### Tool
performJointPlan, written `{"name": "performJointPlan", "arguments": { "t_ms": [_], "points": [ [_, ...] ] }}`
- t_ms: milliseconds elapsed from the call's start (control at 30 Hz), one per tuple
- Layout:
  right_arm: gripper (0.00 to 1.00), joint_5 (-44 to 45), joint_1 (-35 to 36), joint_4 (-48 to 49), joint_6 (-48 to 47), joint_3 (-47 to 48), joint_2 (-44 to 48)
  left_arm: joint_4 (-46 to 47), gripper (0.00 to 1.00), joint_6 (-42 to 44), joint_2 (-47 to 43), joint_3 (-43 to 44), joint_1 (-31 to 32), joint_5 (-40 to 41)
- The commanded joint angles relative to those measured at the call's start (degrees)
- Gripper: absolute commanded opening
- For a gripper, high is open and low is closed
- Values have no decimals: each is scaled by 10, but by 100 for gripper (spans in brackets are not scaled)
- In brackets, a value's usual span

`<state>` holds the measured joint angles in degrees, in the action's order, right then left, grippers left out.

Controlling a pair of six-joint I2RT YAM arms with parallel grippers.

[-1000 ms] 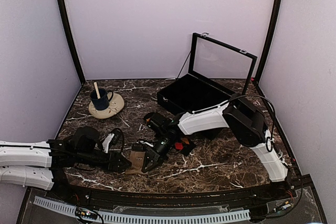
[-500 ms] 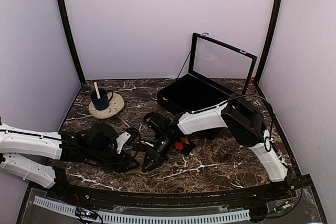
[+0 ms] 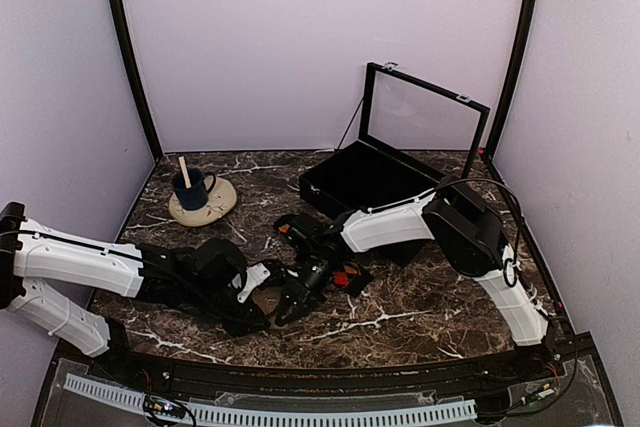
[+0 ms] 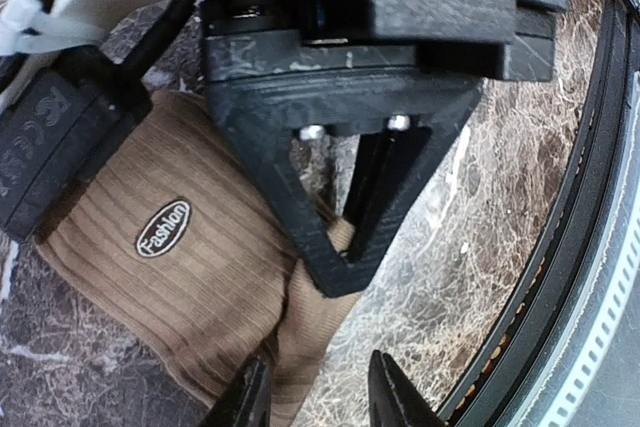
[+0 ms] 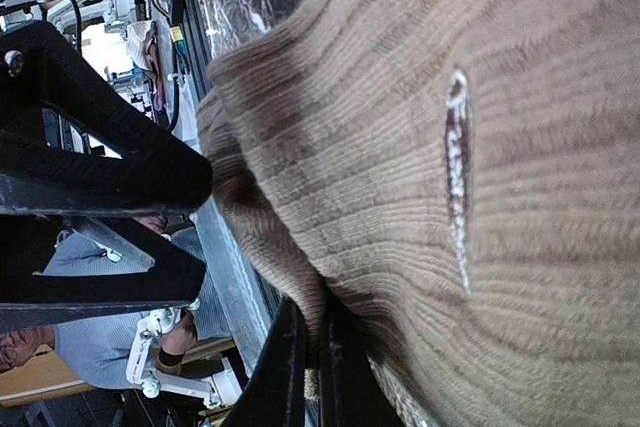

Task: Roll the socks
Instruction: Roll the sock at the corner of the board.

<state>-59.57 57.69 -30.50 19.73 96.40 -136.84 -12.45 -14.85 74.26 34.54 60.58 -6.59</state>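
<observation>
The tan-brown ribbed sock (image 4: pixel 190 247) with an oval "Fashion" label lies flat on the marble table near the front edge. It fills the right wrist view (image 5: pixel 450 147). My right gripper (image 5: pixel 312 367) is shut on a fold at the sock's edge; it also shows in the left wrist view (image 4: pixel 345 247). My left gripper (image 4: pixel 320 402) is open, one fingertip (image 4: pixel 250 402) over the sock's edge and the other over bare table. In the top view the two grippers (image 3: pixel 262 317) (image 3: pixel 292 305) meet and hide most of the tan sock. The black argyle sock (image 3: pixel 345 275) lies under the right arm.
A blue mug with a wooden stick (image 3: pixel 190 187) stands on a cream saucer (image 3: pixel 215 207) at the back left. A black display case (image 3: pixel 365 179) with its glass lid raised stands at the back right. A black rail (image 4: pixel 590 247) runs along the table's front edge.
My left arm has reached to the right, bringing its gripper up against the right gripper at the tan sock. The sock is now mostly hidden in the top view. The right arm has barely moved.
</observation>
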Motion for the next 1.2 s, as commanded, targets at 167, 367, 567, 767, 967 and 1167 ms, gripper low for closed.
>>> {"name": "performJointPlan", "arguments": {
  "t_ms": [167,367,567,767,967,1167],
  "points": [
    [0,3,-11,-41,-41,-14,-3,-17,34,42,41,30,9,-18],
    [0,-1,-14,-52,-51,-15,0,-18,33,59,63,39,9,-11],
    [0,-5,-16,-62,-61,-18,2,-20,29,70,87,46,9,-19],
    [0,-4,-19,-72,-71,-21,2,-17,16,76,106,52,9,-30],
    [0,16,-20,-90,-83,-22,2,-10,5,82,128,60,9,-61],
    [5,36,-22,-90,-85,-36,8,-3,0,86,153,66,-3,-127]
  ]
}}
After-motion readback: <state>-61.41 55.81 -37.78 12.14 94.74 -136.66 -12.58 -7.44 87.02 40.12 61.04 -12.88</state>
